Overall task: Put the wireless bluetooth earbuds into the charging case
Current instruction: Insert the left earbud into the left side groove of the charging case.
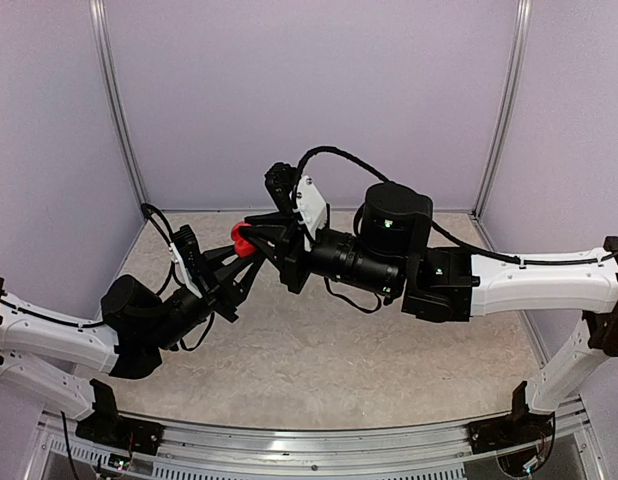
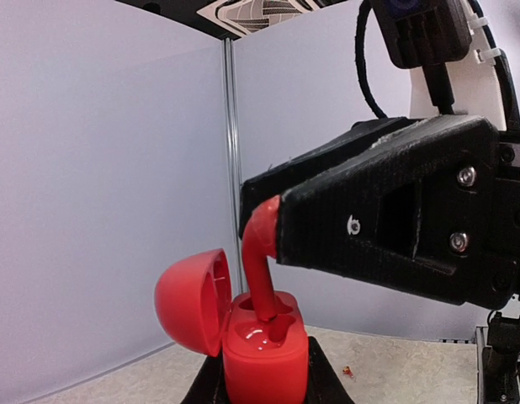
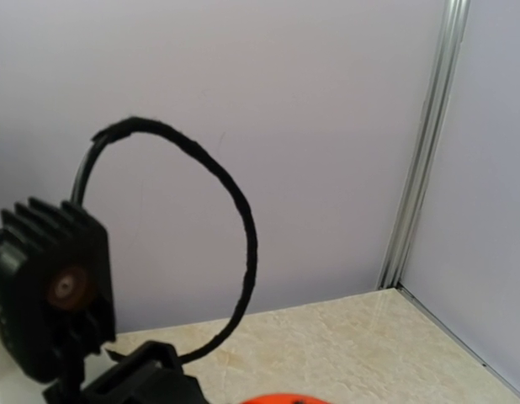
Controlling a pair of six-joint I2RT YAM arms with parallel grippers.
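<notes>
While the left arm's fingers (image 2: 321, 383) pinch the red charging case (image 2: 264, 358) from both sides and hold it above the table (image 2: 395, 370), mouth upward and lid (image 2: 188, 303) swung open to one side, the right arm's fingers (image 2: 369, 227) are pressed together on the head of a red earbud (image 2: 258, 269). Its stem hangs down with the tip just inside one of the case's wells. From where I stand this looks like the seating step, well begun but not finished, as the bud's head is clear above the top of the case. The stem leans a little rather than running straight down the well. I would want the right arm to square it up first, then lower it slowly along the well's own line. A push at a slant could wedge the stem or lever the case round in the left grip. The left arm need only hold firm and level. The open lid stands close beside the path, so the descent should stay clear of it. I would let go only once the head sits flush in its hollow, because if released early, so small and smooth a piece would likely tip out.
</notes>
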